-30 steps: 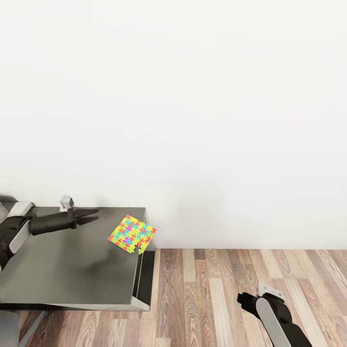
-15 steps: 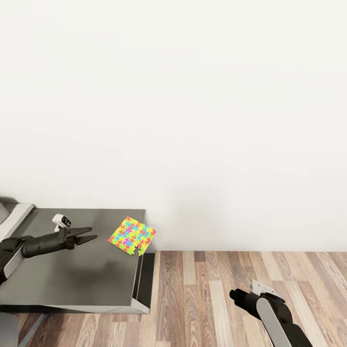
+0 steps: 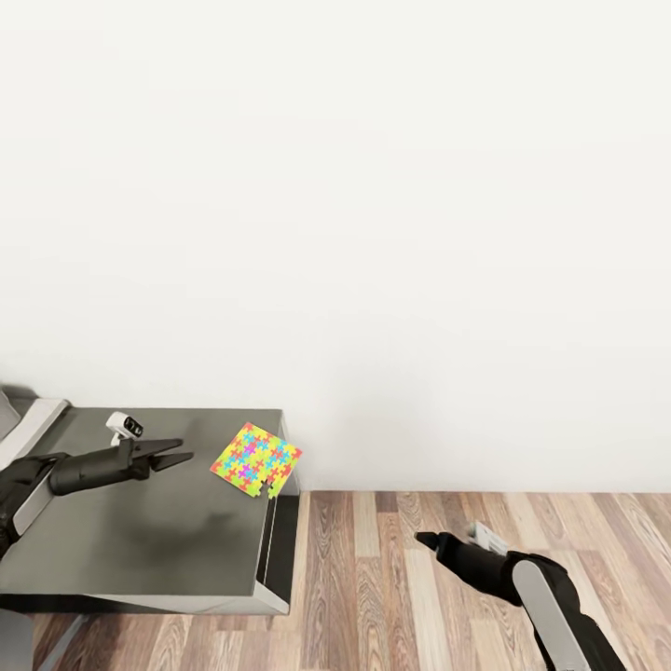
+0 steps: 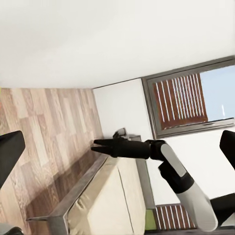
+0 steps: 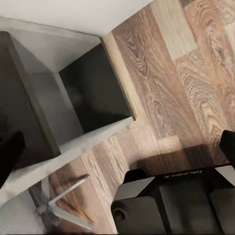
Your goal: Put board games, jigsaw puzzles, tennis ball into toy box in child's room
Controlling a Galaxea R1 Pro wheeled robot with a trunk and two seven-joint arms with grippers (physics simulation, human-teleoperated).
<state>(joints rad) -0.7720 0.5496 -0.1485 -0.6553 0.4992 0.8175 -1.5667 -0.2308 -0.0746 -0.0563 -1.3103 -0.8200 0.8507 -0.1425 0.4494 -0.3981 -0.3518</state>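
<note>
Lower left of the head view: dark grey counter (image 3: 140,531), one jigsaw puzzle (image 3: 255,458) lying flat at its far right corner, one edge just over the rim. Left gripper (image 3: 177,455) above the counter, apart from the puzzle, jaws open, empty. Right gripper (image 3: 427,540) low right over the wood floor (image 3: 391,596), jaws' state impossible to tell.

dark grey unit (image 3: 140,522) cut off at the head view's left edge. right gripper (image 3: 427,540): finger gap too small to tell. right arm (image 3: 559,624) leaves the frame's bottom edge.
</note>
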